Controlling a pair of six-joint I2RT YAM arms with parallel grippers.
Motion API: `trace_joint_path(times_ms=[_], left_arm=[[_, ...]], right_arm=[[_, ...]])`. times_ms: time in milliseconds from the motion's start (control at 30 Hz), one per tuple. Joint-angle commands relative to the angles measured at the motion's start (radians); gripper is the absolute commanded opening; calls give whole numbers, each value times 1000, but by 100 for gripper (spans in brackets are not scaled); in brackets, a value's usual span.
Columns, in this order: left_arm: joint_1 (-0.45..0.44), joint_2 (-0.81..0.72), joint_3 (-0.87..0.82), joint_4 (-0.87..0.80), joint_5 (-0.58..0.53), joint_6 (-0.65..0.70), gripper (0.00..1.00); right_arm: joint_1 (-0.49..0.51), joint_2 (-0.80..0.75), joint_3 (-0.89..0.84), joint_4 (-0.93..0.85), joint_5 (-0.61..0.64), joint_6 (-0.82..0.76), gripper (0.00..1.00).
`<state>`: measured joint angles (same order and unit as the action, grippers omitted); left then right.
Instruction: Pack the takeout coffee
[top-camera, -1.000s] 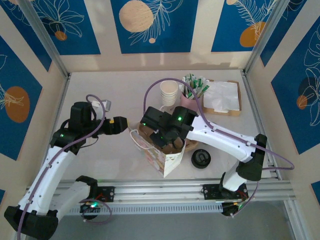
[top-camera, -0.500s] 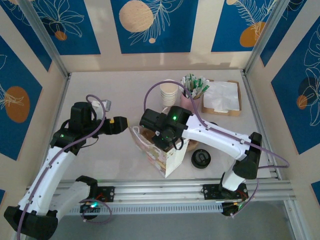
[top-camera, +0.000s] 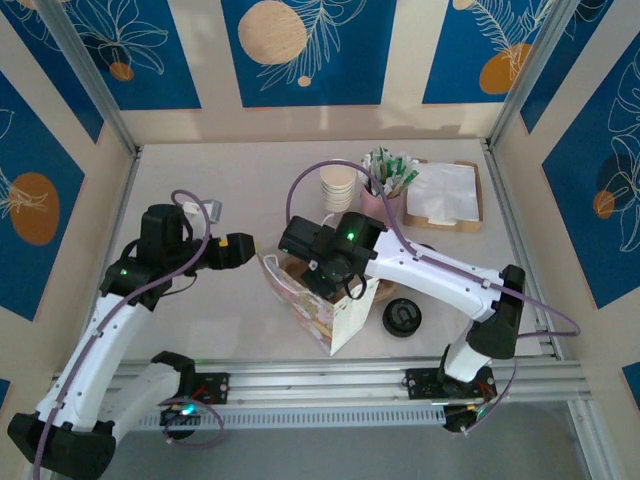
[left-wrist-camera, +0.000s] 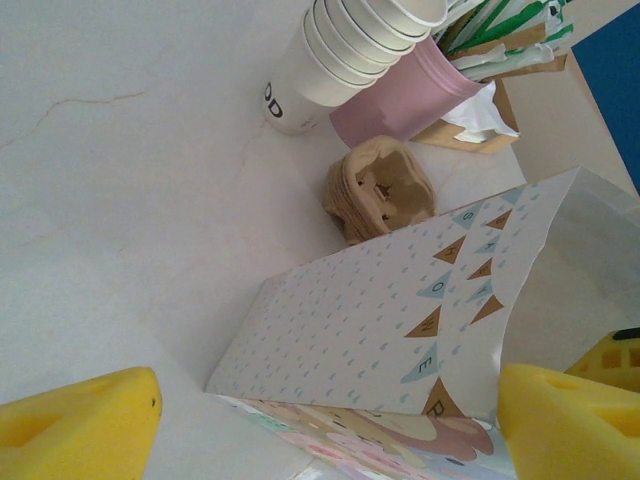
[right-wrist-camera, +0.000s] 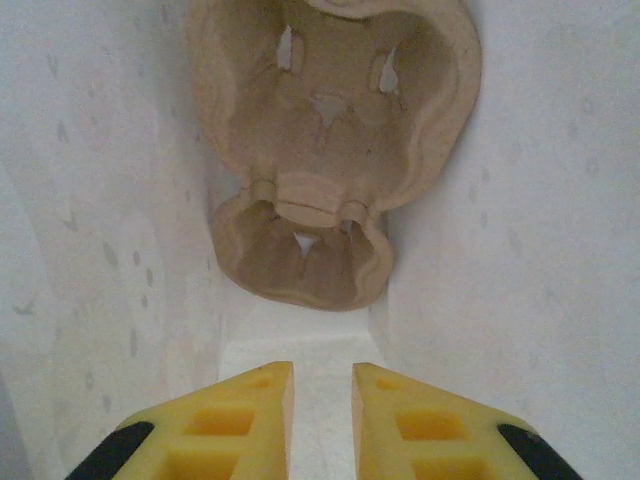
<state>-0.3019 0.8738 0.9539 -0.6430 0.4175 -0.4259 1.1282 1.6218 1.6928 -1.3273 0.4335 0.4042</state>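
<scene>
- Your right tool (right-wrist-camera: 322, 378) is down inside the paper bag (top-camera: 340, 320). The bag stands open-topped just below the centre of the overhead view, on the white worktop (top-camera: 230, 180).
- In the right wrist view, its two yellow fingers (right-wrist-camera: 250, 410) sit at the bottom edge. They're almost pinched together with only a thin slit between them, and there's nothing in the slit, so it's clenched on air.
- The pulp cup carrier (right-wrist-camera: 330, 150) lies deep in the bag, in the upper half of that view. It's clear of the fingertips, with white bag walls on either side.
- Your left tool (top-camera: 238, 247) hangs left of the bag in the overhead view, near it but not touching. It's released: in the left wrist view the yellow pads (left-wrist-camera: 85, 420) sit at the two bottom corners, wide apart and empty.
- At the top of the left wrist view there's a stack of paper cups (left-wrist-camera: 335, 55), with a pink cup (left-wrist-camera: 400, 95) of green-and-white sticks just beside it.
- Below those is a stack of more carriers (left-wrist-camera: 380, 190), just behind the bag.
- In the overhead view, a black lid (top-camera: 402, 318) lies on the worktop right of the bag, and the napkin tray (top-camera: 447, 195) is at upper right.
</scene>
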Motion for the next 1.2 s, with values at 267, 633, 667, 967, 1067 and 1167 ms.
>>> trace_joint_path(times_ms=[267,633,667,967,1067,1167], left_arm=[[-22,-25,17,9,24,-58,86],[-32,-33,55,25,40,-95,88],[-31,-35,57,23,35,-96,88],[-33,-51,84,8,7,-101,89],[-33,-59,88,6,-8,-103,89],[-33,-62,91,2,-13,-105,89]], right_arm=[[-1,-69,-25,130,-18,-25,25],[3,-75,-45,170,-6,-26,26],[4,-76,-49,175,-6,-27,26],[5,-88,-75,208,4,-30,26],[5,-98,-81,220,10,-33,26],[7,-110,-86,229,22,-34,27]])
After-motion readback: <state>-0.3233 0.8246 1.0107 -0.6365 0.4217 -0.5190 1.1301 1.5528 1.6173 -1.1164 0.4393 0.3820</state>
